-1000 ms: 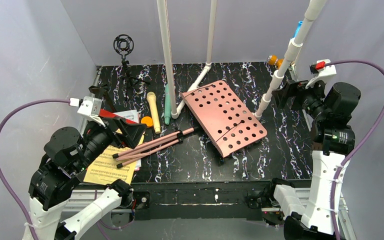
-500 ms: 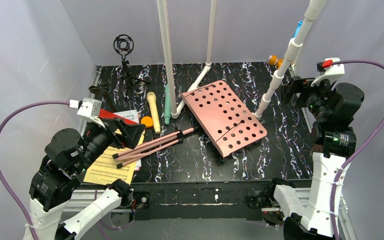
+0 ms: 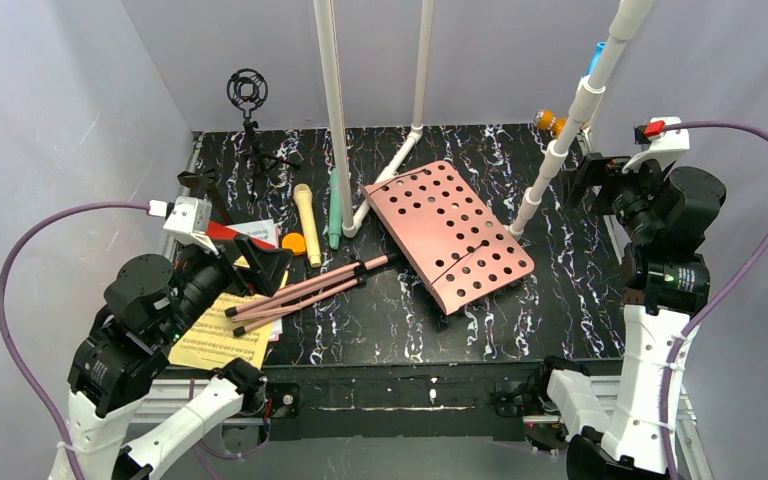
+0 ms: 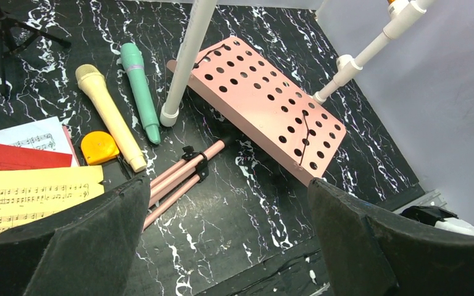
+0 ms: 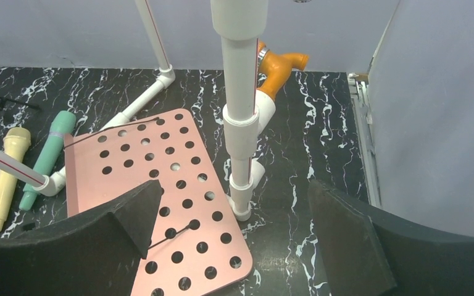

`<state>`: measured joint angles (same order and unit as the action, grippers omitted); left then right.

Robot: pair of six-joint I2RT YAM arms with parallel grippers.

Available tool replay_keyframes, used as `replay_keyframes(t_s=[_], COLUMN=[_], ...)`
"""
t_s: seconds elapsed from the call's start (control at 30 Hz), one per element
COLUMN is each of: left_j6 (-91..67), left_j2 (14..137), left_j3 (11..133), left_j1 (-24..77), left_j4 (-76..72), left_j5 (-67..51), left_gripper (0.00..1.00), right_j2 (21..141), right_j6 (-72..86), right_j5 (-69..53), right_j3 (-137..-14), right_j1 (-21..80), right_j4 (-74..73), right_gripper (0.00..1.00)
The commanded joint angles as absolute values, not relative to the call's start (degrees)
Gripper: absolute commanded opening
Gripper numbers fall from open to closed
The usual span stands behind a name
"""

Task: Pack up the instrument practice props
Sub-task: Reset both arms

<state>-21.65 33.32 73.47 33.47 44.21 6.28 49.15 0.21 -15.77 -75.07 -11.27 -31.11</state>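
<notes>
The pink hole-punched music stand plate [image 3: 450, 235] lies on the black marbled table, its folded pink tripod legs [image 3: 305, 288] stretching to the left. A yellow microphone [image 3: 307, 222] and a mint-green microphone [image 3: 334, 215] lie side by side behind the legs. A red folder [image 3: 228, 229] and yellow sheet music [image 3: 215, 338] lie at the left edge. My left gripper [image 3: 245, 265] is open and empty above the sheets; in its wrist view [image 4: 228, 185] the legs [image 4: 179, 179] lie just ahead. My right gripper [image 3: 595, 175] is open and empty at the far right, beside the slanted white pipe.
The white pipe frame [image 3: 335, 110] stands mid-table, with a slanted pipe [image 3: 570, 130] right beside my right gripper. A black microphone stand [image 3: 250, 110] is at the back left. An orange disc [image 3: 293, 242] lies by the yellow microphone. An orange fitting [image 3: 550, 122] is at the back right.
My right gripper moved slightly to the right, away from the slanted pipe. My left arm shifted slightly to the right. The props have not moved.
</notes>
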Motion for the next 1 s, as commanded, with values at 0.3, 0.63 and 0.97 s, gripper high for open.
replay_keyframes(t_s=[0.3, 0.63, 0.97], left_j6=[-21.1, -21.1, -21.2], left_j2=[31.6, 31.0, 30.6], left_j3=[72.0, 72.0, 72.2], left_j1=[33.2, 33.2, 33.2], left_j4=[44.2, 44.6, 45.0], left_j5=[8.2, 8.6, 8.6], left_gripper=[0.98, 0.98, 0.98], right_j2=[47.3, 46.3, 46.1], right_j6=[0.1, -1.6, -1.6], right_j5=[-15.2, -14.8, -13.9], right_j3=[-72.3, -71.1, -71.5], right_j1=[-11.5, -11.6, -11.5], right_j4=[-27.0, -26.0, -25.9], right_gripper=[0.98, 0.98, 0.98])
